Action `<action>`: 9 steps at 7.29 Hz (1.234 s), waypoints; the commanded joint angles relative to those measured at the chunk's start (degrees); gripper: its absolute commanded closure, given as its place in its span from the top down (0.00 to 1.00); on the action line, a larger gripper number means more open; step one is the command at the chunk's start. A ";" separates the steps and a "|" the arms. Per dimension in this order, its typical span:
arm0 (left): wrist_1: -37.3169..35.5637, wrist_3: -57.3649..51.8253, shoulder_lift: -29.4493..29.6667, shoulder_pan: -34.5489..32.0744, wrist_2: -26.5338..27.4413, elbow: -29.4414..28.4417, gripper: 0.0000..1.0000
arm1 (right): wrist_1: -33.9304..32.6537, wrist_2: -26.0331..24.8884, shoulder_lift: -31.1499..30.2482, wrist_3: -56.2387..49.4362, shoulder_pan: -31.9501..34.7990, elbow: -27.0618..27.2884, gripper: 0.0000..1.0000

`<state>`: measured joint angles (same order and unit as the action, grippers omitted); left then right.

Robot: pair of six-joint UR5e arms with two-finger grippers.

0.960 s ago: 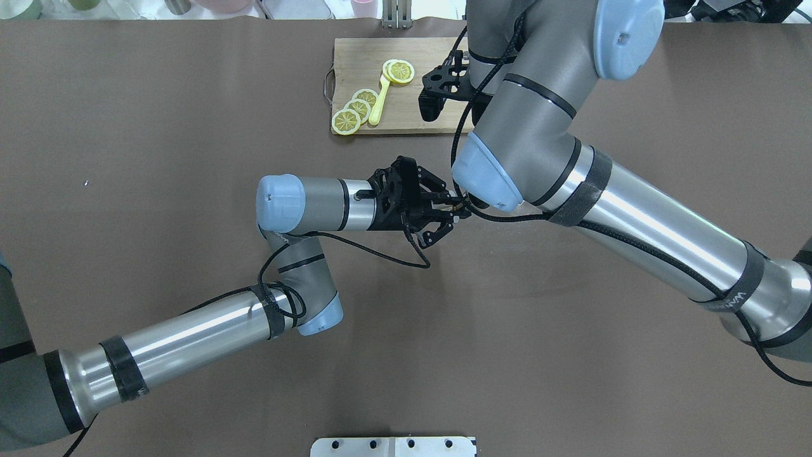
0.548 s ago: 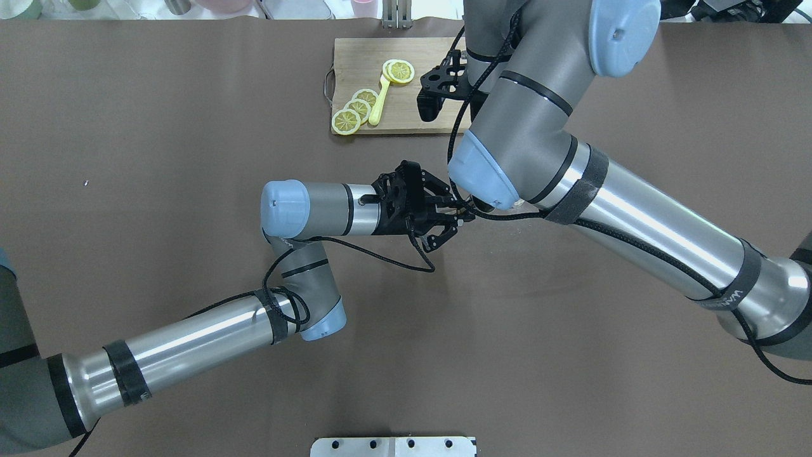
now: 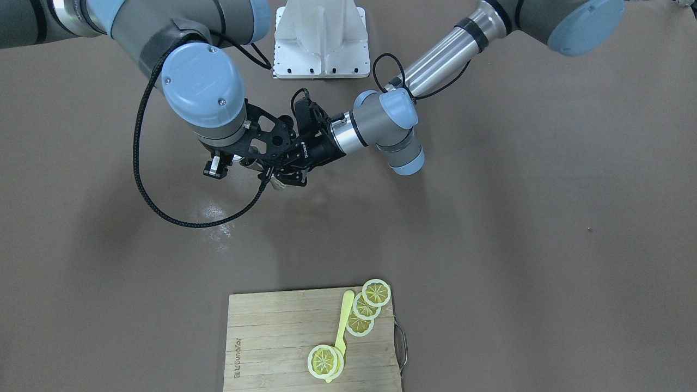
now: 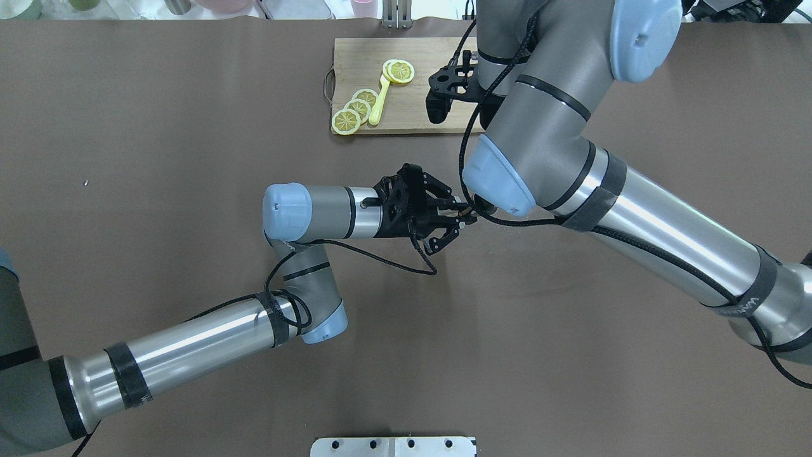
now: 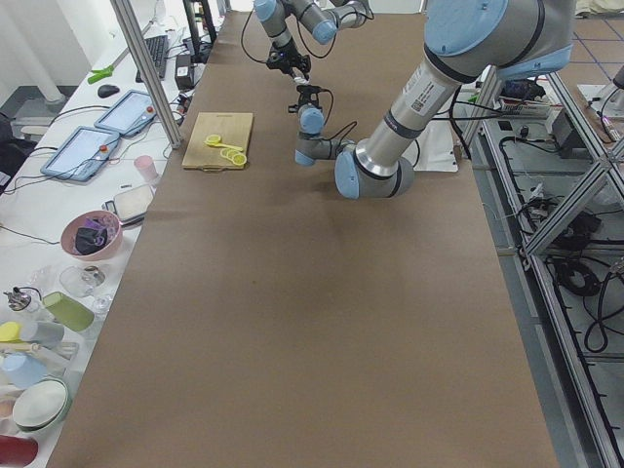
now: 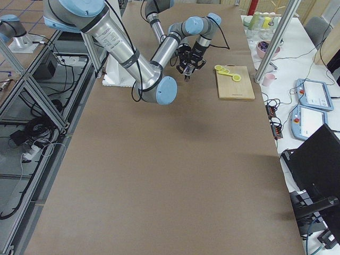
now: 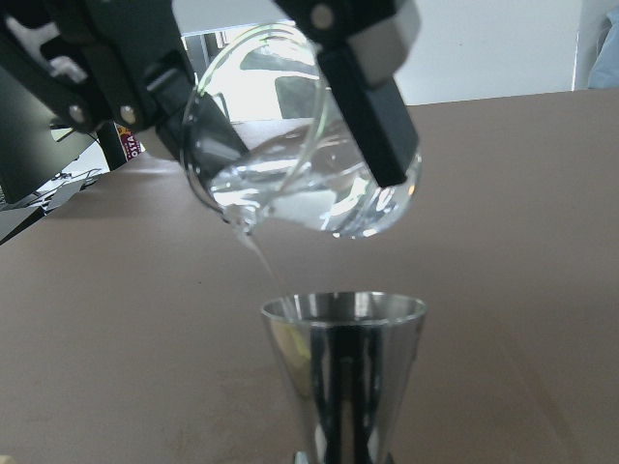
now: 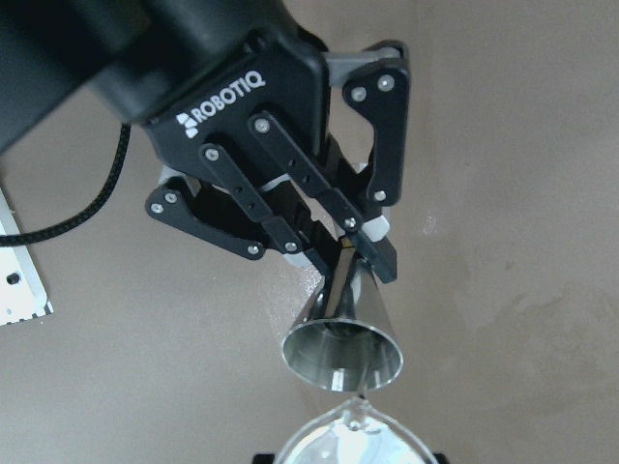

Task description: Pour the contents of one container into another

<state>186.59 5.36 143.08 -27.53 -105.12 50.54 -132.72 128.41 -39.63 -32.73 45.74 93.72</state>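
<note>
A clear glass cup (image 7: 309, 169) with clear liquid in it hangs tilted, gripped on both sides by my right gripper (image 7: 295, 145), which is shut on it. From the cup's lip a thin stream runs down toward the mouth of a steel jigger (image 7: 343, 362) right below. The right wrist view shows my left gripper (image 8: 343, 256) shut on the narrow waist of the jigger (image 8: 343, 348), with the cup's rim (image 8: 353, 440) just above its mouth. From overhead, the left gripper (image 4: 466, 216) reaches under the right arm's wrist, which hides the cup.
A wooden cutting board (image 4: 355, 57) at the far side holds lemon slices (image 4: 355, 108) and a yellow spoon (image 4: 379, 101). A wet patch (image 3: 215, 209) marks the table near the grippers. A white mounting plate (image 3: 321, 38) sits at the robot's base.
Both arms have shifted a little to the right in the overhead view, the left gripper keeping under the right wrist. Both grips are unchanged.
</note>
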 commanded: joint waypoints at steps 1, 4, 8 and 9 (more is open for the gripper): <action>0.00 0.00 0.00 0.02 0.01 0.09 0.00 | 0.35 -0.35 -1.94 0.12 0.05 2.96 0.00; 0.00 0.00 -0.09 0.02 0.01 0.70 0.00 | 6.13 -0.44 -3.69 0.73 0.48 4.01 0.00; -0.09 0.09 -2.27 -0.77 0.09 3.59 0.00 | 15.53 0.00 -14.56 0.47 4.87 12.96 0.00; -0.09 0.09 -4.28 -1.04 0.44 5.78 0.00 | 20.87 1.57 -18.25 -0.23 6.88 13.15 0.00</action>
<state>186.51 5.42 140.79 -28.17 -104.97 54.16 -117.25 128.72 -53.57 -32.39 50.48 105.61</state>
